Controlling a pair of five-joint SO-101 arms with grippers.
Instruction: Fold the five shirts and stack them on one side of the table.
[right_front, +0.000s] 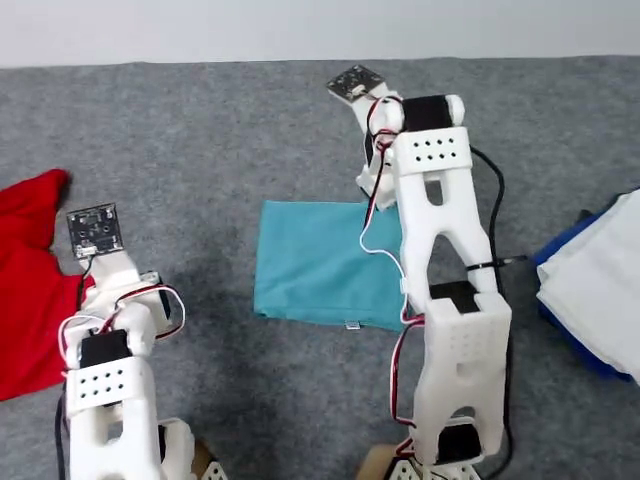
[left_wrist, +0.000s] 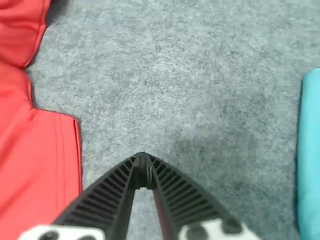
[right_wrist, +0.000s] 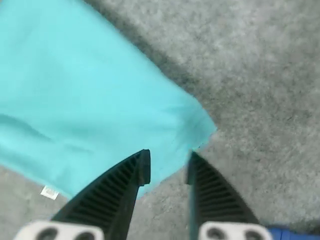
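Your right gripper (right_wrist: 168, 160) hangs spread over the folded teal shirt (right_wrist: 85, 90) corner; next you probably move away and leave it lying there.

teal shirt (right_front: 315, 265): you've got it folded into a flat rectangle, lying mid-table (right_front: 200, 120), with a small white tag (right_front: 352, 325) at its near edge.
red shirt (right_front: 30, 290): you'll find it at the table's left edge, spread loose and unfolded, one sleeve pointing toward the far side.
white shirt (right_front: 600, 285): folded, lying on top at the table's right edge.
blue shirt (right_front: 556, 252): right under your white shirt and touching it, its edges peeking out toward the table's middle and near side.
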